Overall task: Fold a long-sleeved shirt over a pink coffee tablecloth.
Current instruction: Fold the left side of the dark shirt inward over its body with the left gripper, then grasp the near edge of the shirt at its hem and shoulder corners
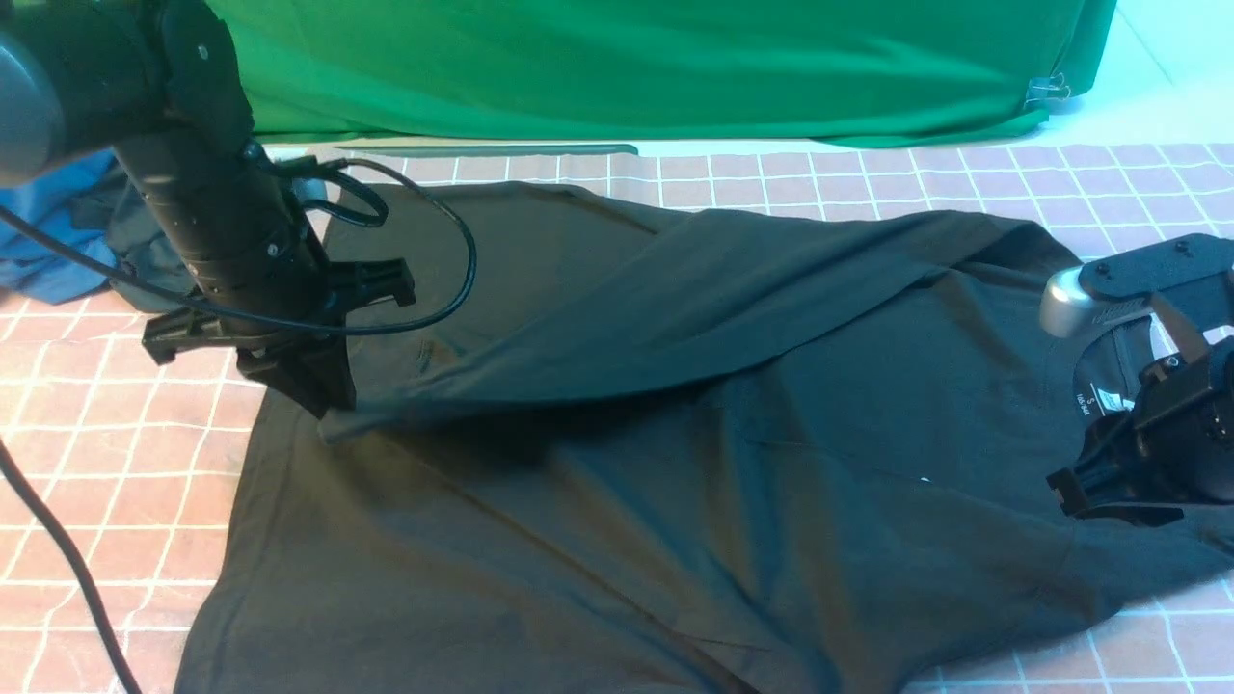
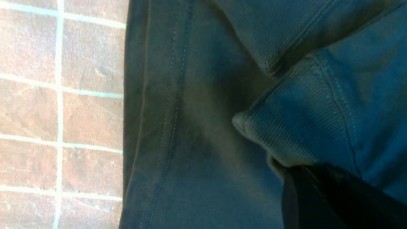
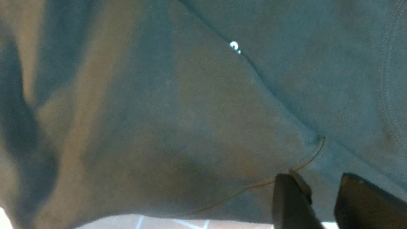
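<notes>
White neck label in long-sleeved shirt, illegible

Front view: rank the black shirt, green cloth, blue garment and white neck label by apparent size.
1. black shirt
2. green cloth, cut off by the frame
3. blue garment, partly hidden
4. white neck label

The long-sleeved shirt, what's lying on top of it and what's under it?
Its own sleeve lies folded across the long-sleeved shirt, cuff by the left gripper. The pink coffee tablecloth shows around it; whatever lies beneath the fabric is covered.
</notes>
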### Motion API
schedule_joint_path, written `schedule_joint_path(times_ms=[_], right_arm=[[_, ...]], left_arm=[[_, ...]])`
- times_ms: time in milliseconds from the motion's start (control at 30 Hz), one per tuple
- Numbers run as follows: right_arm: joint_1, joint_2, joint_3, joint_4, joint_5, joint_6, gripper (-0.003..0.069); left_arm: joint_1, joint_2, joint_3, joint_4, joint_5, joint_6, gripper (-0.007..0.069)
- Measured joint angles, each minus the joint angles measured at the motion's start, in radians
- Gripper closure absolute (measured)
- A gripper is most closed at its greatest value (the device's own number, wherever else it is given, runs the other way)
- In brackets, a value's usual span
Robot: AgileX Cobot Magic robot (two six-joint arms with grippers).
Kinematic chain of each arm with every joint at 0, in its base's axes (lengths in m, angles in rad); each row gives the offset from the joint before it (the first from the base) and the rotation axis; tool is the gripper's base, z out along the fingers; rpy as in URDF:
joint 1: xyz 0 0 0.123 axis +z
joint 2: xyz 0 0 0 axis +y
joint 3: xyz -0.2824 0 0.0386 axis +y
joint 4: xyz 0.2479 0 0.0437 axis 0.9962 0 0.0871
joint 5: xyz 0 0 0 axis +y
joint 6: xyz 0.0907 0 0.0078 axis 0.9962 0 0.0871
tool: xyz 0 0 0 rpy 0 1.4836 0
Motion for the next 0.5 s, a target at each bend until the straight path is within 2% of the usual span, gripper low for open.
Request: schedule_joint_path(times_ms=[100,200,300,400,500], right_arm=[[0.000,0.000,0.000,-0.012,-0.014,0.008,0.0412],[0.000,0.000,-0.006,-0.048,-0.025,0.046,0.0412],[0.000,0.001,-0.039,-0.110,-0.024,0.117,0.0412],[-0.006,0.001,-0.106,-0.177,-0.018,0.173,0.0412],[-0.036,0.002,-0.174,-0.196,-0.014,0.190,0.0412]], left_arm=[[0.000,-0.002,0.000,0.000,0.000,0.000,0.0416],[0.000,-0.004,-0.020,-0.005,0.002,-0.003,0.0288],[0.000,-0.008,-0.073,-0.050,0.002,-0.021,0.0221],[-0.009,-0.015,-0.151,-0.164,-0.025,-0.005,0.0209],[-0.052,-0.012,-0.219,-0.202,-0.101,0.004,0.0220]])
